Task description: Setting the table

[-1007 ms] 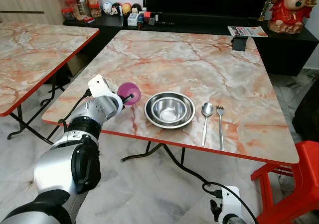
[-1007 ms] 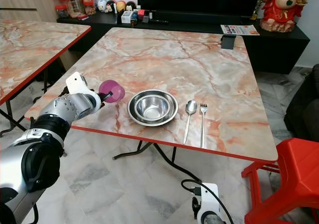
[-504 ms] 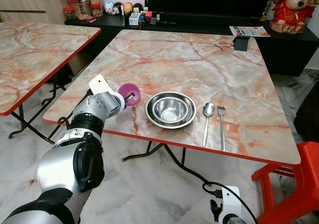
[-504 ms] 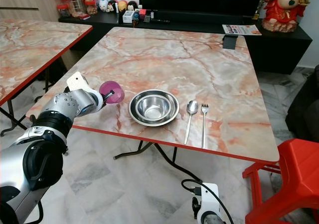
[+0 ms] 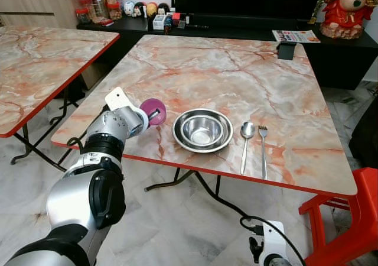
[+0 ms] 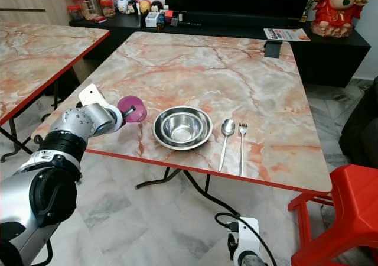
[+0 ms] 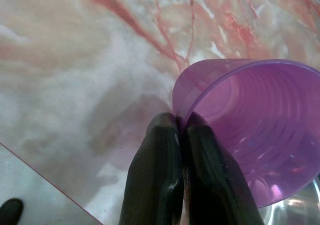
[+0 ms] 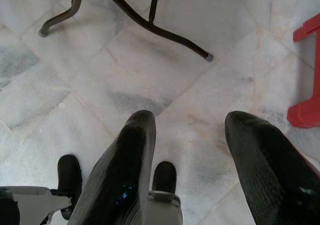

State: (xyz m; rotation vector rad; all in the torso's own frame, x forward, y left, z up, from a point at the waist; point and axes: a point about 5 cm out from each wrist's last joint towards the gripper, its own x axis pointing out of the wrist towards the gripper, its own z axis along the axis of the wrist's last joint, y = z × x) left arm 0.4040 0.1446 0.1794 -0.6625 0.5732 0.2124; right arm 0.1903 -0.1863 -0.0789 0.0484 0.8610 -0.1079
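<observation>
I have the left gripper (image 7: 181, 135) over the near left part of the marble table (image 5: 236, 71), its jaws pinching the rim of a purple plastic cup (image 5: 152, 110) tilted on its side beside the steel bowl (image 5: 202, 130). A spoon (image 5: 245, 139) and fork (image 5: 261, 148) lie right of the bowl. The right gripper (image 8: 195, 150) hangs over the floor, jaws spread.

I can't read any text from here. The magazine (image 5: 293, 36) at the table's far corner carries print, and the jars (image 5: 94, 3) have labels, all too small to read.
</observation>
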